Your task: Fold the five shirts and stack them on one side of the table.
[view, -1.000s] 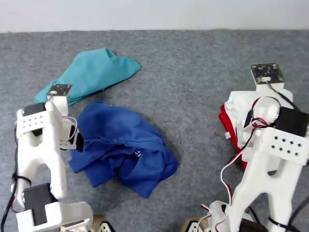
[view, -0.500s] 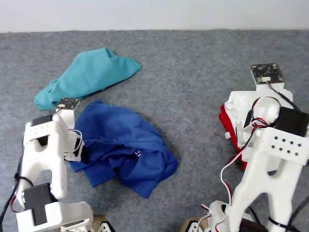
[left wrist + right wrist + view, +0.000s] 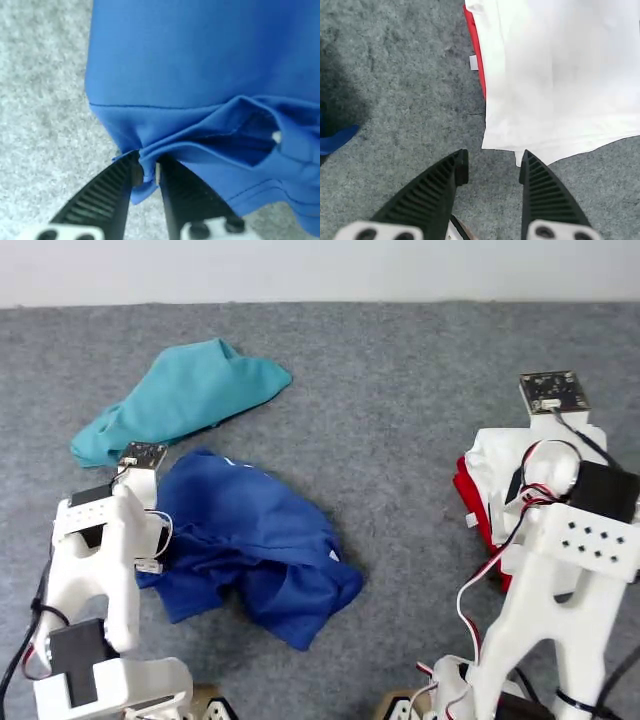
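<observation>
My left pincer (image 3: 148, 167) is clenched on the blue shirt (image 3: 250, 535) hem; right pincer (image 3: 494, 157) released; the spreading step, I judge, and next I pull it flat.

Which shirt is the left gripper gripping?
The blue shirt: the left gripper is shut on a fold at its edge. The teal shirt lies apart; the white shirt and red shirt sit by the right arm.

— Where does the high camera sit?
— Above the table (image 3: 400, 440), looking down, with the arm bases at its near edge.
— And the wrist cameras?
— One looks past the left gripper (image 3: 147, 162), very close on the blue shirt (image 3: 200, 65). The other looks past the right gripper (image 3: 495, 155), farther off, over the white shirt (image 3: 560, 75). The high view shares both shirts.
</observation>
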